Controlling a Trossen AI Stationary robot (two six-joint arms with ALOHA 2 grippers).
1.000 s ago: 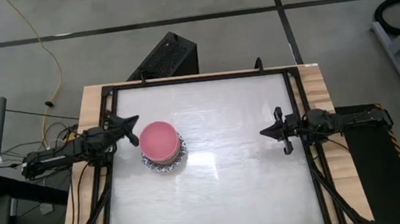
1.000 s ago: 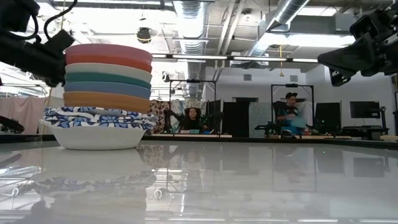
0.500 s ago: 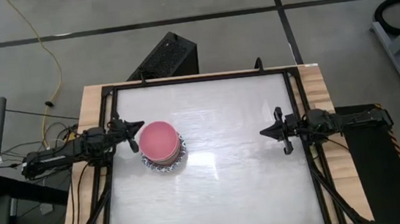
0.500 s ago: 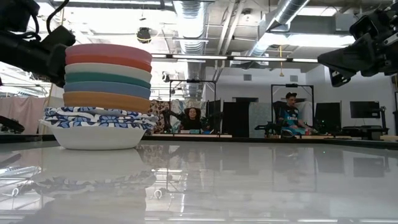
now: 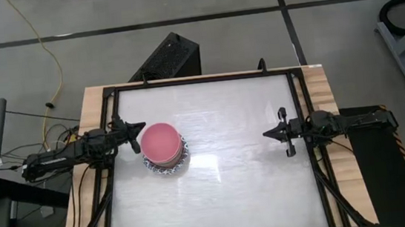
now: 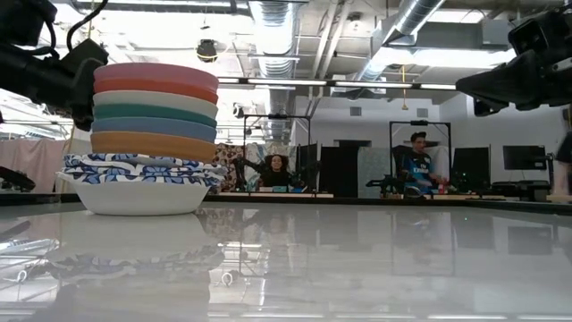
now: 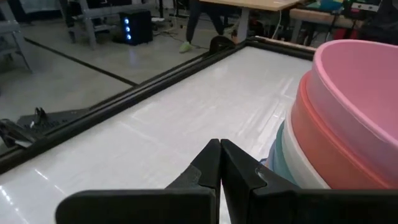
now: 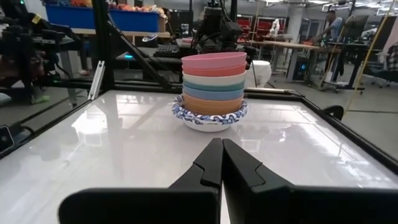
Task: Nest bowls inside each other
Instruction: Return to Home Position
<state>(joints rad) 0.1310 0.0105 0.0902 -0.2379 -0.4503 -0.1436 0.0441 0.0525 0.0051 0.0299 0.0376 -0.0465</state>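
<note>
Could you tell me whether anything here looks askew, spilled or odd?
Nothing stands out. The stack of bowls stands straight on the table, pink bowl on top. The left gripper, jaws shut, hangs beside it; the right gripper, jaws shut, waits across the table.

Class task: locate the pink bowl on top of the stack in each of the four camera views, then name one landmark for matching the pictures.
High view: pink bowl, left of centre, uppermost.
Low view: pink bowl tops the stack, at left.
Left wrist view: pink bowl at right edge.
Right wrist view: pink bowl tops the stack, centre.
Landmark: blue-patterned bowl low in the stack; unclear only in left wrist view.
</note>
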